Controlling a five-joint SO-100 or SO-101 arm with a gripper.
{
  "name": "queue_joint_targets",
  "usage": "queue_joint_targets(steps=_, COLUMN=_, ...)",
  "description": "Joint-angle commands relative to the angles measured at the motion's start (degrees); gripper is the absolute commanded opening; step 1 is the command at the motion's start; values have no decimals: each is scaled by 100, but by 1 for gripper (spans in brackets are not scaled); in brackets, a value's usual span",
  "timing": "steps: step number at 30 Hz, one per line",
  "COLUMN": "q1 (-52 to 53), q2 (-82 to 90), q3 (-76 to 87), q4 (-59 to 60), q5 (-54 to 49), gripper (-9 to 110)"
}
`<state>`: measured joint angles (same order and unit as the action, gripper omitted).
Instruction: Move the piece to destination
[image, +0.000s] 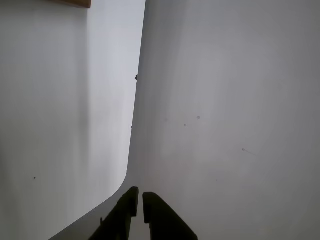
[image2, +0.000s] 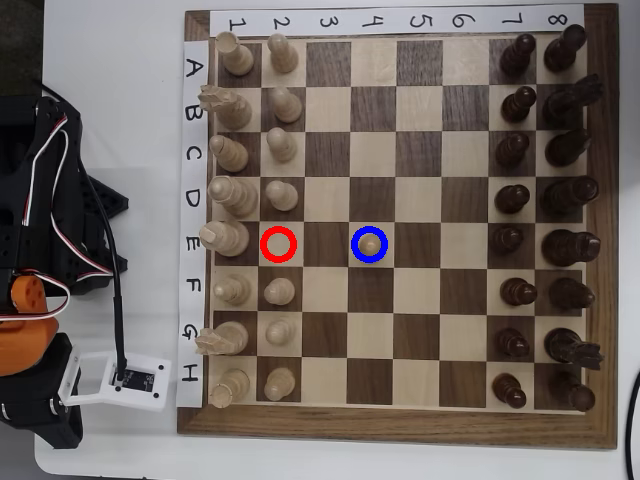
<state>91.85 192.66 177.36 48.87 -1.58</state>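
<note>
In the overhead view the piece (image2: 370, 242), a small pale pawn, stands upright inside the blue ring of the destination (image2: 354, 230) square at row E, column 4. The red-ringed square (image2: 279, 244) in column 2 is bare. The arm (image2: 40, 200) lies folded off the board's left side, well away from the piece. In the wrist view my gripper (image: 140, 194) enters from the bottom edge. Its dark fingers (image: 125, 205) are shut with only a thin slit between them and hold nothing. Neither the board squares nor the piece show in that view.
Pale pieces (image2: 235, 150) fill columns 1 and 2, and dark pieces (image2: 545, 190) fill columns 7 and 8. A white camera mount (image2: 120, 380) and cables sit by the board's lower left corner. The wrist view shows white table (image: 225, 100) and a wooden corner (image: 75, 2).
</note>
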Motion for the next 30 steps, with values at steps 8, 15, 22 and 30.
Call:
queue_joint_targets(steps=8, q1=18, q2=360, q3=501, q4=185, q5=18, gripper=0)
queue_joint_targets(steps=15, q1=70, q2=360, q3=378, q4=624, q5=-229, gripper=0)
queue_joint_targets(steps=22, q1=132, q2=360, q3=316, q4=835, q5=-264, gripper=0)
queue_joint_targets(steps=30, q1=193, q2=360, q3=211, q4=1195, q5=-202, gripper=0)
